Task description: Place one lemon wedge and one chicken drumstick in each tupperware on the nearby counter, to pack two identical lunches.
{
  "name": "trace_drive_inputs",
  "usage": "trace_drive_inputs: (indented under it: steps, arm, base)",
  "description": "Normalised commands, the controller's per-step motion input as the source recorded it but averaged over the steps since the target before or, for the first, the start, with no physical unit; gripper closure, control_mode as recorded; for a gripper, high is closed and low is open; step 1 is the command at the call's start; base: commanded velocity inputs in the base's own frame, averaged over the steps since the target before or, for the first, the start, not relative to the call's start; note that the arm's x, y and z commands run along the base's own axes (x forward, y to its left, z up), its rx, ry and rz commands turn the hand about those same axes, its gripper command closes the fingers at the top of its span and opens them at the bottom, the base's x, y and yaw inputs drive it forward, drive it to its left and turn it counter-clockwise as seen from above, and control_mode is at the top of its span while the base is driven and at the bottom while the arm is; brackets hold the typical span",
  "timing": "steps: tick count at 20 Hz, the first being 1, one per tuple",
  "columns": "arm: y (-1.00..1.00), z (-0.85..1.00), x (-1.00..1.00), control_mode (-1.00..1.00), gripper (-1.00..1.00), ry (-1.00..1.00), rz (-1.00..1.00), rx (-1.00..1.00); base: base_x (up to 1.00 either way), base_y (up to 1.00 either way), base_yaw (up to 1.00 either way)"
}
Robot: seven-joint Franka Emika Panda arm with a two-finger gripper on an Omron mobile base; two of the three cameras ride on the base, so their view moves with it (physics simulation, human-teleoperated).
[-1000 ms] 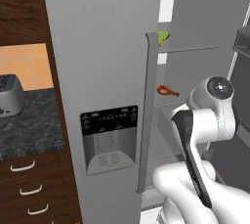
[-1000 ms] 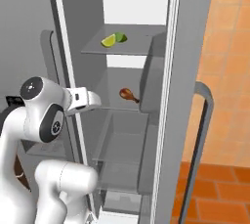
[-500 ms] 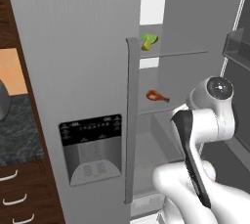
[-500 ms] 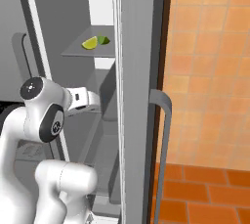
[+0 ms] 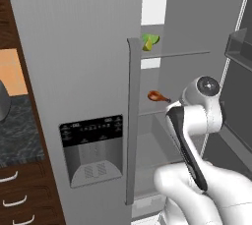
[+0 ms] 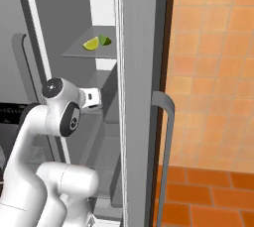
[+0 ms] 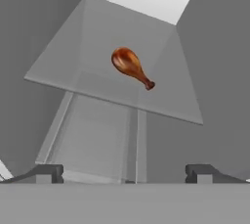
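drumstick point(image 7: 131, 66) — glossy orange-brown, on fridge shelf point(image 7: 166, 101) | end effector point(image 7: 124, 173) — released, jaws wide

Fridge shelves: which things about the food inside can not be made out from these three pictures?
- Lemon wedges: in the left base view the door handle cuts them off, so their count is unclear; the right base view shows two.
- Drumstick: one lies on the glass shelf; whether a second exists cannot be told.
- Drumstick in the right base view: hidden behind the open door edge.
- Pincer: open; its gap to the drumstick cannot be judged.
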Motion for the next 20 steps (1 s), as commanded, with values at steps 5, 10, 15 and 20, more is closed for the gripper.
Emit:
trace_drive_inputs:
  steps: [5, 10, 15, 20]
  arm:
    - [-0.42, -0.19, 0.75, -1.0, -1.0, 0.06, 0.0, 0.2]
    - [-0.14, -0.04, 0.61, -1.0, -1.0, 0.03, 0.01, 0.01]
    - [-0.01, -0.25, 0.63, -1.0, -1.0, 0.05, 0.08, 0.0]
    - [-0.01, -0.38, 0.72, -1.0, -1.0, 0.13, 0.14, 0.0]
  base:
    - [0.0, 0.0, 0.0]
    - [0.0, 0.0, 0.0]
    - [0.0, 0.0, 0.0]
    - [0.0, 0.0, 0.0]
